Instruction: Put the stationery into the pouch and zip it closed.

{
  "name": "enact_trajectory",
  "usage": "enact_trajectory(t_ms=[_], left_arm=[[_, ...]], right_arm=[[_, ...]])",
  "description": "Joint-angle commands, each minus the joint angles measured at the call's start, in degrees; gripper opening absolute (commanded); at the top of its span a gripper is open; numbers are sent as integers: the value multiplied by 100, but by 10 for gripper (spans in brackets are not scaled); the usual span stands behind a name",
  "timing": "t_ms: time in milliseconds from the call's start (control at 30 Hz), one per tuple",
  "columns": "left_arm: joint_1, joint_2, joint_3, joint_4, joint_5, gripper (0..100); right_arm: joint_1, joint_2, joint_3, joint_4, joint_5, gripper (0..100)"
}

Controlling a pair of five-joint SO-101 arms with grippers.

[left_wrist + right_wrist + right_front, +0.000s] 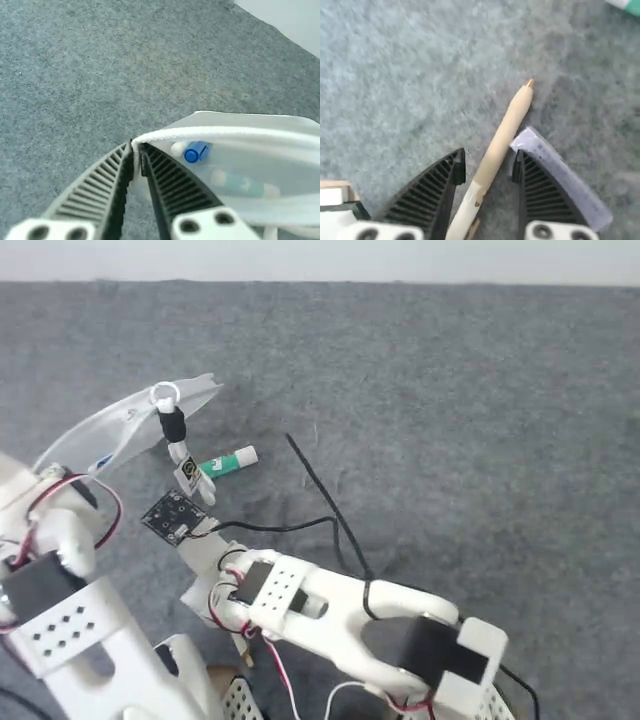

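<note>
On grey carpet (480, 390), left gripper (137, 148) clamped on pouch (250, 122) rim, blue-capped item (196, 151) inside, right gripper (489, 155) partly open astride cream pen (504, 131), lilac block (565, 182) just beside one finger, glue stick (226, 461) near pouch, black cable (325, 495) close by.

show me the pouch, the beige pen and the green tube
pouch (260, 131): left wrist view, on its white top edge
beige pen (501, 137): right wrist view, on the middle of its barrel
green tube (226, 463): high view, on its green body
</note>
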Motion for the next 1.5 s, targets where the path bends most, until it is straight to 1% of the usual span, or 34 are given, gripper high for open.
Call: enact_trajectory(t_ms=[0, 67, 233, 300, 367, 467, 600, 733, 967, 1033, 1100, 1200, 1367, 1467], left_arm=[[-62, 0, -198, -220, 70, 13], [-62, 0, -198, -220, 62, 13], [-62, 0, -198, -211, 62, 13], [-62, 0, -198, -202, 62, 13], [-62, 0, -198, -202, 62, 13], [-53, 0, -198, -202, 62, 13], [-26, 0, -198, -193, 70, 13], [-26, 0, -198, -193, 70, 13], [-9, 0, -189, -193, 70, 13], [88, 0, -180, -185, 62, 13], [158, 0, -119, -202, 62, 13], [185, 0, -110, -220, 53, 13], [185, 0, -119, -220, 53, 13], [185, 0, -127, -220, 53, 13]], right_arm=[[-13, 101, -396, 224, -18, 58], [-13, 198, -686, 716, 132, 4], [119, 585, -1266, 1807, 141, 59], [198, 743, -1521, 2220, 149, 44], [268, 840, -1741, 2527, 158, 6], [382, 875, -1916, 2870, 176, 8], [541, 831, -1925, 3196, 589, 6], [708, 752, -1925, 3477, 818, 6], [804, 286, -1925, 4268, 844, 6], [822, 101, -1925, 4514, 844, 6], [971, -48, -1925, 4708, 844, 6], [1393, -251, -1925, 4787, 905, 6], [2237, -514, -1925, 4734, 1486, 6], [2536, -532, -1908, 4567, 1644, 6]])
